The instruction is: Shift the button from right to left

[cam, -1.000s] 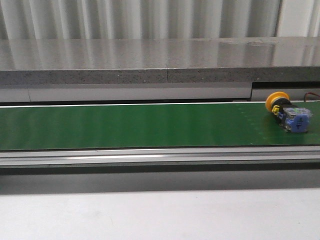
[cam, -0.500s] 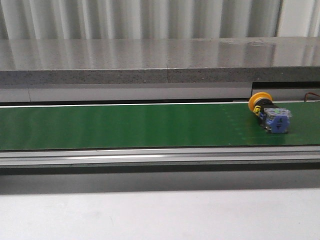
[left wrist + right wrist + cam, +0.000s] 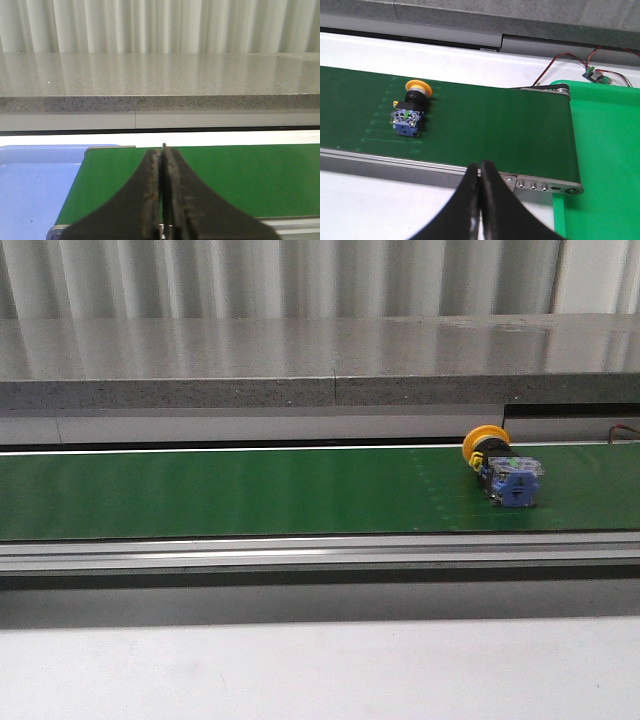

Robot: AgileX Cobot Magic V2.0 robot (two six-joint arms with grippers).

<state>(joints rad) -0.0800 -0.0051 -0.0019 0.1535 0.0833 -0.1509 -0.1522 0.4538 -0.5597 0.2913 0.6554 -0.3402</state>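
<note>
One button (image 3: 500,469) on green belt (image 3: 250,490); two hands closed, empty.

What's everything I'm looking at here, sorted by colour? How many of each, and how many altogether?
Green: 2, the long green conveyor belt and the bright green tray at its end.
Blue: 1, the pale blue tray.
Yellow-orange capped: 1, the small push-button switch with black collar and blue-grey body, lying on the belt.
Black: 2, the left gripper and right gripper.
Total: 6.
</note>
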